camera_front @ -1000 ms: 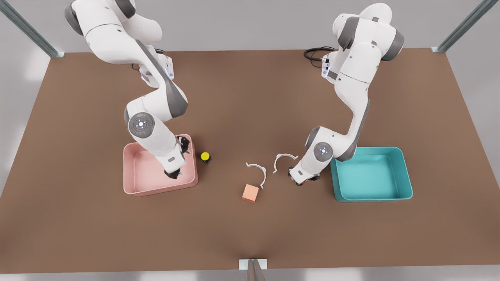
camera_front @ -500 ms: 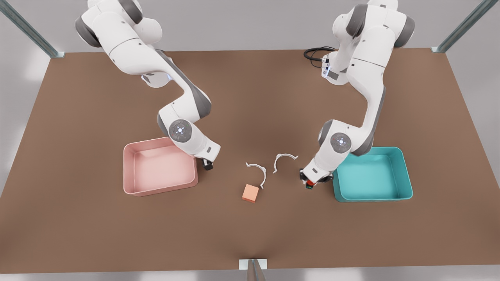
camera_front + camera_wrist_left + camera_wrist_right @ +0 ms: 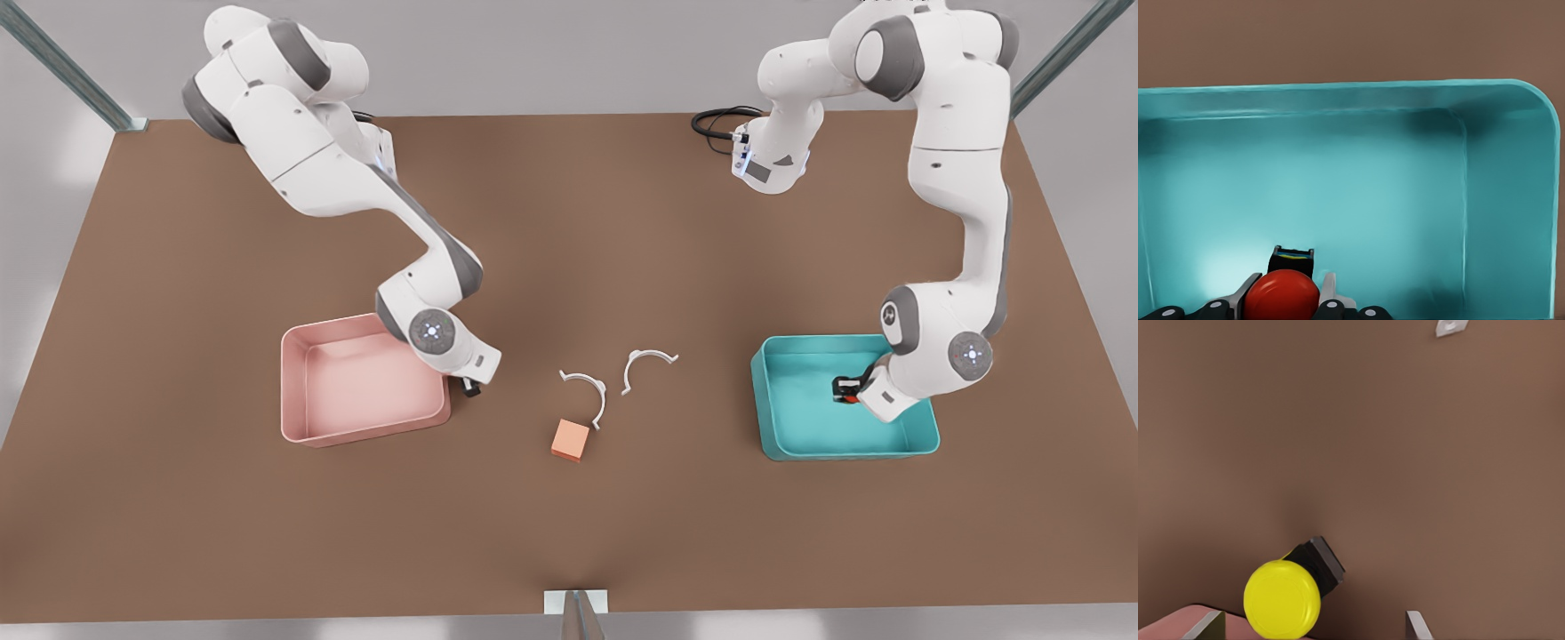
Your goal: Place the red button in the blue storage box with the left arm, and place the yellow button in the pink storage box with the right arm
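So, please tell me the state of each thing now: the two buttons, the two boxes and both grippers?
red button: held in the left gripper, over the inside of the blue storage box.
blue storage box: holds nothing resting loose; the left gripper is inside it.
yellow button: on the table, beside the pink storage box, not gripped.
pink storage box: empty.
left gripper: shut on the red button.
right gripper: open, fingers either side of the yellow button.

A pink tray (image 3: pixel 302 391) sits at centre left of the brown surface (image 3: pixel 569 533), a teal tray (image 3: pixel 800 440) at centre right; an orange cube (image 3: pixel 570 439) and two white clips (image 3: pixel 587 391) lie between.
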